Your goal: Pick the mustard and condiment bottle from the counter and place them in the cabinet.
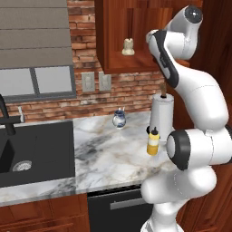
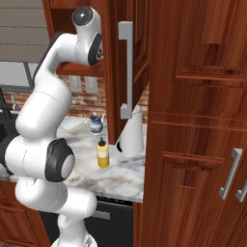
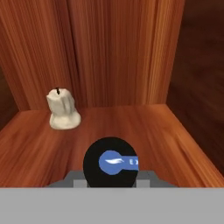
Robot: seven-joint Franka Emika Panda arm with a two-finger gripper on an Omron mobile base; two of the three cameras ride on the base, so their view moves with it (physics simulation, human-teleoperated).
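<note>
The hand view looks along the hand into the cabinet (image 3: 118,52), and at its bottom edge sits the round black cap (image 3: 110,162) of the condiment bottle, seen end-on with a blue mark on it. The fingers themselves are hidden under that cap, so their hold cannot be seen directly, but they are drawn in only to the bottle's width and the bottle sits right between them, gripped, above the cabinet's wooden shelf (image 3: 144,131). On that shelf, back in the left corner and well apart from the bottle, stands one white candle (image 3: 62,111), which also shows through the cabinet opening in the left base view. The arm (image 1: 181,68) reaches up into the cabinet from the bench (image 1: 108,154) below. One mustard (image 1: 153,141) bottle stands upright on the bench, just in front of the single white paper-towel roll (image 1: 161,115); in the right base view the mustard is near the open cabinet door (image 2: 126,72), with the roll just beside it to the right. One small blue-and-white jug (image 1: 119,119) stands farther back on the bench near the brick wall (image 1: 131,90). One black sink (image 1: 31,154) is set into the left part of the bench, with a dark tap (image 1: 5,115) over it. Two light switch plates (image 1: 95,82) are fixed on the wall.
</note>
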